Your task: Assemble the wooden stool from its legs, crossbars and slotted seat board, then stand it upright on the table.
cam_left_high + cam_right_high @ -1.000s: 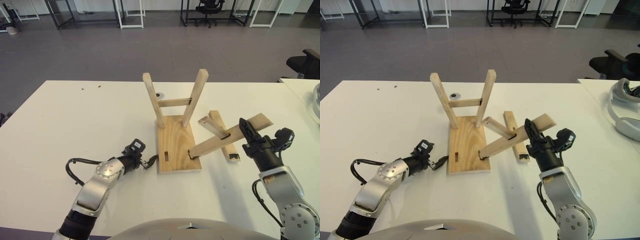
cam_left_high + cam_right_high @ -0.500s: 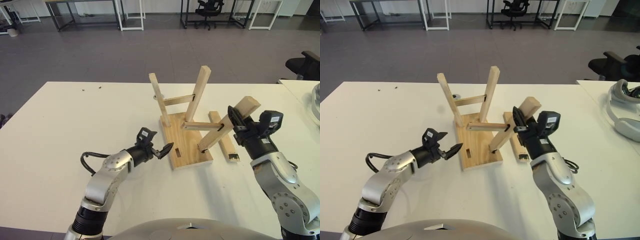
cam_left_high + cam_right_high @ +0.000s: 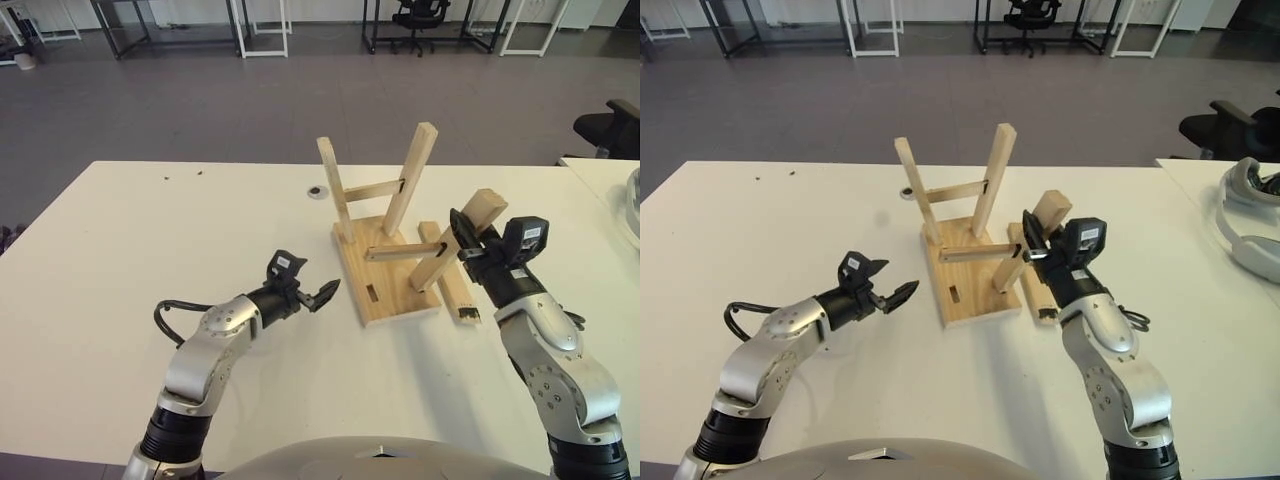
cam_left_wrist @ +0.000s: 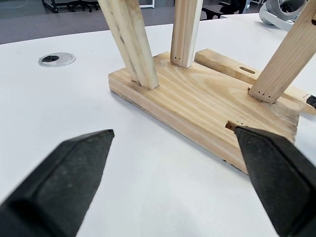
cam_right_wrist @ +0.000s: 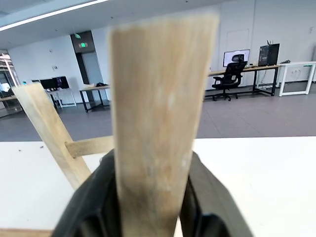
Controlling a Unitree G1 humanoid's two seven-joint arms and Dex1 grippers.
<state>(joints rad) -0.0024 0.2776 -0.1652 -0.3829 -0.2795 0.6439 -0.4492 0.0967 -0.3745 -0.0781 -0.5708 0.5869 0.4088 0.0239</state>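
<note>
Now that the right gripper point(image 3: 462, 242), clamped on a leg point(image 3: 429, 272), has tipped it up at a slant, apparently into a slot of the board point(image 3: 390, 296), the left gripper point(image 3: 322, 296) waits, fingers apart.

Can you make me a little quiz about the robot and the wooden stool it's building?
1. True or false: the left gripper is holding the seat board.
2. Pick one. The right gripper is shut on: A the tilted leg; B the seat board; C nothing.
3. Short answer: what joins the two far legs standing on the board?

Key
1. False: it is open, above the table beside the board.
2. A.
3. A crossbar.
</note>
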